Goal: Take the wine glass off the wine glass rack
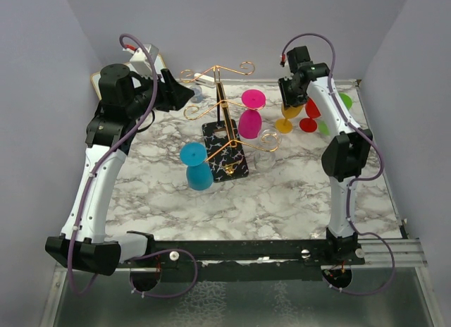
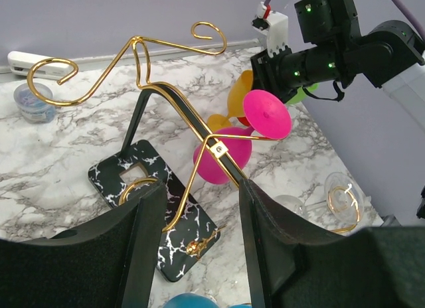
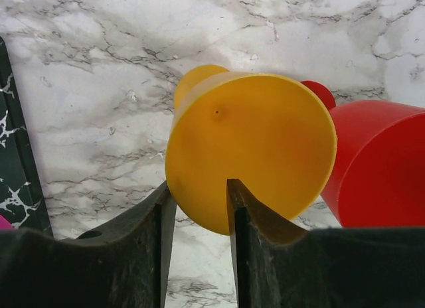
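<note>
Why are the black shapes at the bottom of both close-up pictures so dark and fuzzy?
Left wrist view: they are the fingers of the left gripper, too near the lens, shaded, soft, while the wine glass rack is crisp. Right wrist view: likewise the fingers of the right gripper, in front of a yellow wine glass. Top external view: even light, faint shadows.

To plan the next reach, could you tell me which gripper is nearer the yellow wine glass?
Right. The right gripper hangs just above the yellow wine glass; the left gripper is far across the table, beside the wine glass rack.
</note>
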